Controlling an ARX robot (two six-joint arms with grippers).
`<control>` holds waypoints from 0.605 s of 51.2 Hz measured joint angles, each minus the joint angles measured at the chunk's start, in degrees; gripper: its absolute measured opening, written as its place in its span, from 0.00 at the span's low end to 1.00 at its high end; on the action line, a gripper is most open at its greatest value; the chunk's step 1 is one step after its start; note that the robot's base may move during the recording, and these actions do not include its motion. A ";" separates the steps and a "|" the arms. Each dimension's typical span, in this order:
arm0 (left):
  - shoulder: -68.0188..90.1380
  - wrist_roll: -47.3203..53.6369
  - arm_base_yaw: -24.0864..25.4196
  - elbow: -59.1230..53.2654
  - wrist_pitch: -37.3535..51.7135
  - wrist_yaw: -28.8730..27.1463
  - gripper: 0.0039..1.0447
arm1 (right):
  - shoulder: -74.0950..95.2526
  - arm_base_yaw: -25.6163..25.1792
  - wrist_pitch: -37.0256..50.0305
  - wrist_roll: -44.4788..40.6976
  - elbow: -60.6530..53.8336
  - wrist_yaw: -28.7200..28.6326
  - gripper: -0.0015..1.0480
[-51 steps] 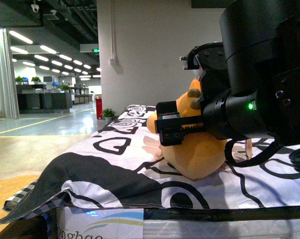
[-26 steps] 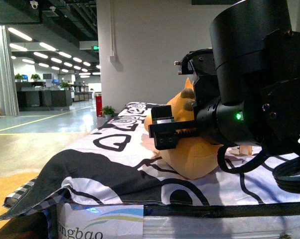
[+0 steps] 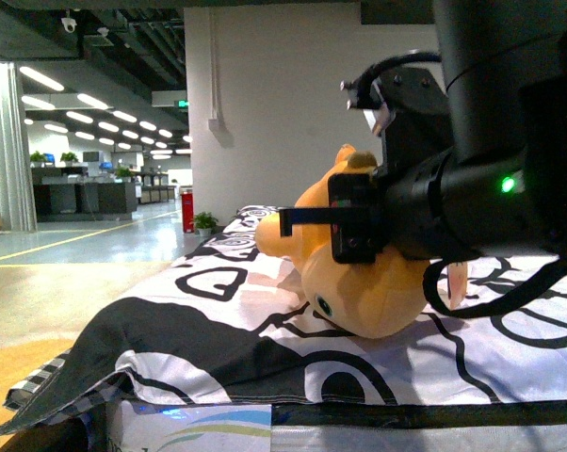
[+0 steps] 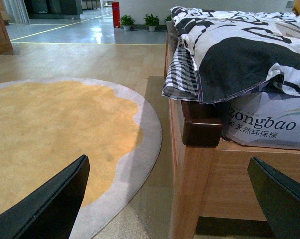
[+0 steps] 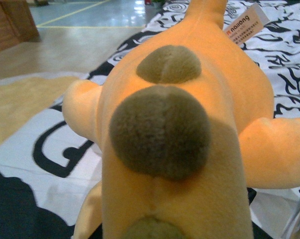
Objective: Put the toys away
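The orange-yellow plush animal (image 3: 373,292) lies tilted on the black-and-white duvet (image 3: 218,311), one eye facing down and forward. My right gripper (image 3: 354,231) is shut on it from the right, clamped around its upper body. The right wrist view is filled by the plush animal (image 5: 180,124): brown spots down its back, stubby limbs to both sides, a paper tag (image 5: 245,22) at its far end. That gripper's fingers are hidden there. My left gripper (image 4: 169,167) hangs open low beside the bed, nothing between its black fingers (image 4: 65,199).
The duvet's dark corner (image 4: 229,64) hangs over a wooden bed frame (image 4: 195,164) and a wrapped mattress (image 4: 264,127). A round yellow rug (image 4: 50,129) with a grey border lies on the beige floor. A white wall (image 3: 283,113) rises behind the bed.
My right gripper has turned and shifted slightly up and to the right. The plush has turned with it, showing more of its body and one eye.
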 joint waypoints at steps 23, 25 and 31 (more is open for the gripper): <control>0.00 -0.02 0.00 -0.02 0.00 0.00 0.94 | -28.13 -13.46 -4.92 3.28 -11.61 -22.16 0.08; 0.00 0.00 0.00 -0.02 0.00 0.00 0.94 | -30.36 -15.19 -5.09 3.50 -12.96 -24.35 0.08; 0.00 -0.02 0.00 -0.02 0.00 0.00 0.94 | -38.82 -23.17 -5.38 5.16 -18.97 -33.05 0.07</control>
